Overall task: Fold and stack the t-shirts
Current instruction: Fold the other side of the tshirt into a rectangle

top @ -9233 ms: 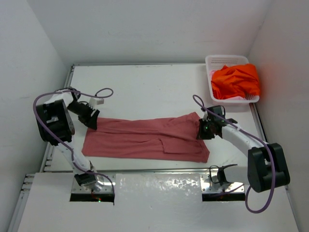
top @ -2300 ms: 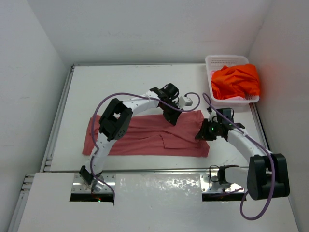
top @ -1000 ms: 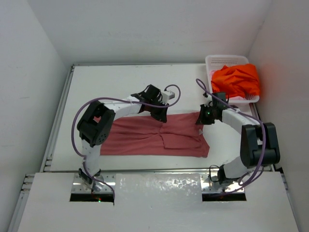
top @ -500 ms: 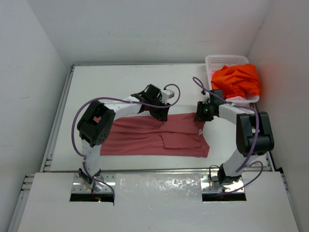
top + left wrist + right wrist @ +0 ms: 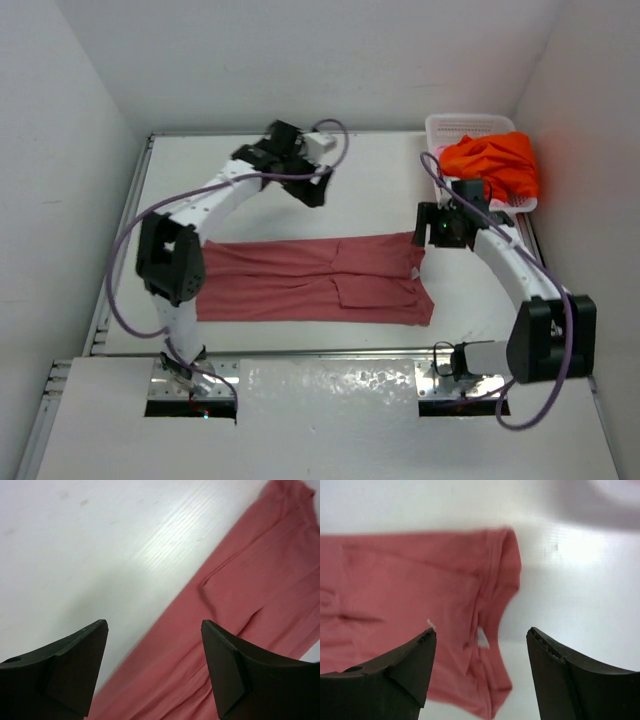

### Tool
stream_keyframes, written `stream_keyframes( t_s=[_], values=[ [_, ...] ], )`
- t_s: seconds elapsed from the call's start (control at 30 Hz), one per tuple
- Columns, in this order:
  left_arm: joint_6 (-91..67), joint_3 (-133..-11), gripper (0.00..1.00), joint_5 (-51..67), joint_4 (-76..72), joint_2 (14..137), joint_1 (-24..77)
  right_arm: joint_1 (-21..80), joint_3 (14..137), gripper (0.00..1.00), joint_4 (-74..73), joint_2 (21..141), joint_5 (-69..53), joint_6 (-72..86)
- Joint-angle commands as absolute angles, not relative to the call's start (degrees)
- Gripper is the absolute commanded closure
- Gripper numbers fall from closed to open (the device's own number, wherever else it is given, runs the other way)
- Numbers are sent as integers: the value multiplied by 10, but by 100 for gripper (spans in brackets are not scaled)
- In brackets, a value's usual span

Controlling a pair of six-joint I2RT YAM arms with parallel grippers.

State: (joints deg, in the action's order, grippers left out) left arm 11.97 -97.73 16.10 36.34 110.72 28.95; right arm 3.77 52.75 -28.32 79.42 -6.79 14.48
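Lengthwise folded, the rose-red t-shirt [image 5: 310, 280] lies flat; left gripper [image 5: 154, 626] and right gripper [image 5: 481, 631] gape wide, empty.

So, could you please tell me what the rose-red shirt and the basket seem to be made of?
The rose-red shirt looks like soft, matte knit cloth: it lies limp and flat, with creases and stitched hems. The basket seems to be rigid white plastic, faintly glossy, with rows of small holes in its wall; which plastic, I cannot tell.
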Motion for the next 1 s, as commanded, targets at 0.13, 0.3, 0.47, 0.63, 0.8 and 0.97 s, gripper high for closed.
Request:
stream_keyframes(
  t_s=[0.13, 0.3, 0.47, 0.63, 0.8, 0.97],
  values=[
    [242, -873, 30, 135, 512, 994, -34, 37, 335, 25, -354, 641, -57, 238],
    [272, -773, 29, 135, 503, 986, -161, 37, 280, 25, -321, 640, -73, 272],
    [273, -697, 17, 169, 447, 975, -179, 37, 209, 26, -275, 623, -90, 311],
    [254, -674, 11, 187, 371, 990, -175, 37, 192, 29, -263, 637, -67, 307],
    [285, -650, 46, 144, 385, 1042, -178, 39, 184, 90, -206, 682, -98, 313],
    [313, -593, 87, 157, 386, 1012, -178, 75, 255, 100, -214, 744, -69, 288]
  ],
)
